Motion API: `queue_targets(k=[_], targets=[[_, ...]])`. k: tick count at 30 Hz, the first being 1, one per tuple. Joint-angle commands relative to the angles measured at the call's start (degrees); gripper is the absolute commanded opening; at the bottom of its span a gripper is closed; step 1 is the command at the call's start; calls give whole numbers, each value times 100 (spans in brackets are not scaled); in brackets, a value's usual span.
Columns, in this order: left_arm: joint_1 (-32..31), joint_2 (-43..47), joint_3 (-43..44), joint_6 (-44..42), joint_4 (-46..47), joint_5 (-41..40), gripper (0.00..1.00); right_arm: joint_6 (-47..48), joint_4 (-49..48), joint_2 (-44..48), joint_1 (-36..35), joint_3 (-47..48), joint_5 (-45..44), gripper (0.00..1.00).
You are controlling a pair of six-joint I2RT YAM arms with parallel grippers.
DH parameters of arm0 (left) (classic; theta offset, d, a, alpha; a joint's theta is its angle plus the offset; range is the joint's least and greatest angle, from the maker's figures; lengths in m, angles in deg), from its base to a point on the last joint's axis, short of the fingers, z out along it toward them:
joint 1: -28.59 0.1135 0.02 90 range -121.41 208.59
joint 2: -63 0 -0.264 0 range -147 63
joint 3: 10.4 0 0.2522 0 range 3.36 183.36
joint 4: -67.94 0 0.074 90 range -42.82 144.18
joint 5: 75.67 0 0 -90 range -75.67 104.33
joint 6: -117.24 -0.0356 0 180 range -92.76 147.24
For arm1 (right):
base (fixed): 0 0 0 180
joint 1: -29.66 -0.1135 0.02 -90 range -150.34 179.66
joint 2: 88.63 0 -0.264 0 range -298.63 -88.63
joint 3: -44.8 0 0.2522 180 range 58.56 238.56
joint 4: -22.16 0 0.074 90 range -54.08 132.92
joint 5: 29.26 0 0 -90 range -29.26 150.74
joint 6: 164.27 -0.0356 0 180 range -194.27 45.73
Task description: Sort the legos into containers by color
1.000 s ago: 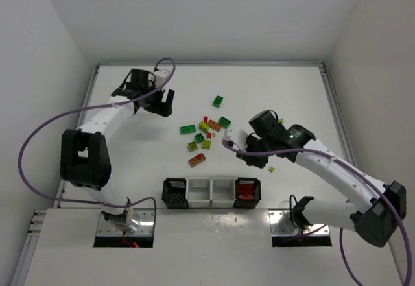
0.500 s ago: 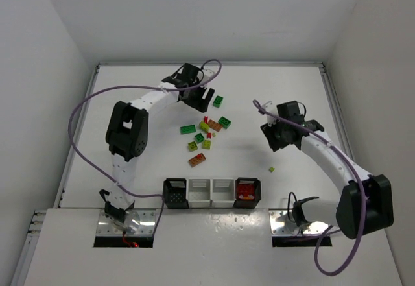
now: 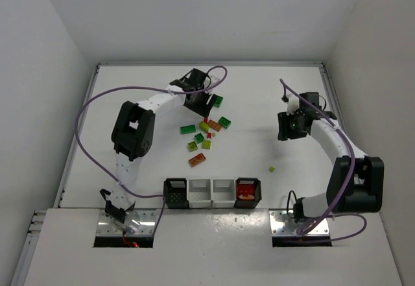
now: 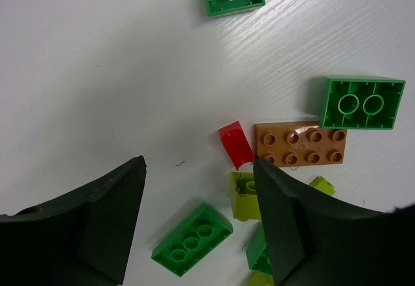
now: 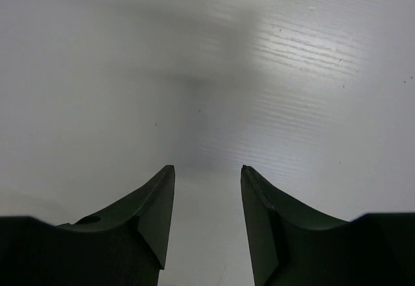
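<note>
The left gripper (image 4: 198,169) is being held, jaws released and empty, above the legos (image 3: 206,133) lying midway between the far and near edges of the desk (image 3: 259,91). Several bricks are being hidden by one finger (image 4: 292,227). The right gripper (image 5: 206,169) is being held parted, grasping nothing. The containers (image 3: 200,181) are being kept along the near edge.

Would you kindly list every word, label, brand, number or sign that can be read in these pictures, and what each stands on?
None can be read: no text shows on the legos, the containers or the table.
Any marks on the studs of the orange-brown brick are too small to tell.
</note>
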Motion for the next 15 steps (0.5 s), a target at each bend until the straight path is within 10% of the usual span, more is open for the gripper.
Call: queue_targets(k=[1, 15], targets=[[-211, -196, 251, 109, -18, -105, 71, -134, -117, 9, 170, 294, 461, 46], [-378, -601, 586, 109, -123, -218, 61, -134, -64, -44, 452, 285, 997, 46]])
